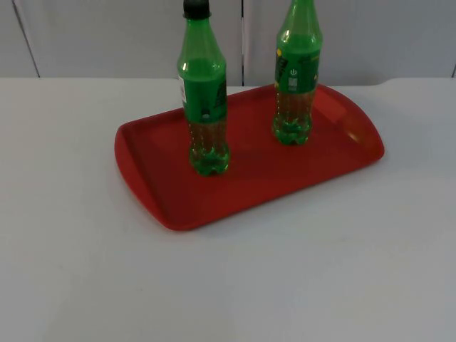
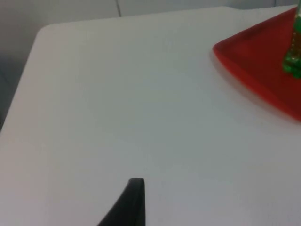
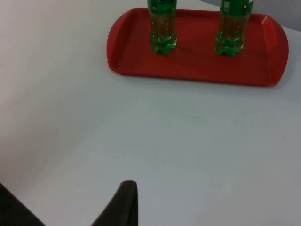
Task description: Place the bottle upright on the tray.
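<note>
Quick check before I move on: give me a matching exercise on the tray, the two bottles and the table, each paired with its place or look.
Things:
1. red plastic tray
2. green plastic bottle with the black cap
3. green plastic bottle near the tray's far end
4. white table top

Descriptions:
A. stands upright on the tray, at the picture's right in the top view
B. carries the tray
C. holds both bottles
D. stands upright on the tray, at the picture's left in the top view

Pairs: 1-C, 2-D, 3-A, 4-B
</note>
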Available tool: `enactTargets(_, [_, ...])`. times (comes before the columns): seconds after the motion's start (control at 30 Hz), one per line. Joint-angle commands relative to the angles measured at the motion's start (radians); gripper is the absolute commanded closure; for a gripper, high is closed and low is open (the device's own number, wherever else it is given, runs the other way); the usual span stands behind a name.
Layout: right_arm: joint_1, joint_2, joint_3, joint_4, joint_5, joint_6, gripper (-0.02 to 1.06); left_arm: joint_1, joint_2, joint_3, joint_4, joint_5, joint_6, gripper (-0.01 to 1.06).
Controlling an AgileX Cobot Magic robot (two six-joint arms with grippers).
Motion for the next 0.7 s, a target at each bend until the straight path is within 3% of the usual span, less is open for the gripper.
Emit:
enactTargets(0.0, [0.004,-0.004,0.001,0.003,0.0,-0.014,-0.01,0.026,-0.003,0.003,0.009,-0.002,0.002,0.0])
enactTargets(0.37, [0.004,-0.004,0.001,0.003,0.0,-0.012,-0.01,0.152,-0.003,0.003,0.009,-0.002,0.002,0.0])
enactTargets(0.67, [0.004,-0.004,0.001,0.003,0.0,0.012,-0.01,0.169,-0.003,0.003,0.011,-0.002,0.002,0.0])
